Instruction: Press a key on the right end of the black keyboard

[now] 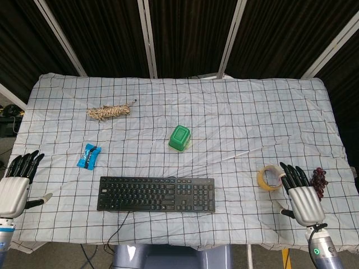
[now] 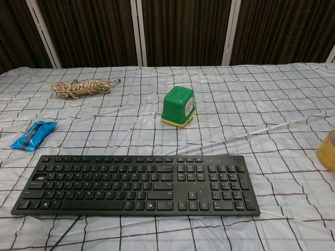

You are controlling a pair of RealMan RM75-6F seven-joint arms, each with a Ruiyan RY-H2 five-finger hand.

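The black keyboard [image 1: 156,194] [image 2: 137,184] lies flat near the table's front edge, its number pad at the right end. My right hand [image 1: 302,194] hovers at the front right of the table, well to the right of the keyboard, fingers extended and apart, holding nothing. At the front left corner my left hand [image 1: 17,183] hovers, fingers straight and spread, also empty. Neither hand shows in the chest view. No hand touches the keyboard.
A green tub [image 1: 180,138] [image 2: 178,106] stands upside down behind the keyboard. A blue packet [image 1: 88,155] [image 2: 33,134] and a rope coil [image 1: 109,111] [image 2: 78,87] lie at left. A tape roll [image 1: 270,177] and dark grapes [image 1: 319,180] flank my right hand.
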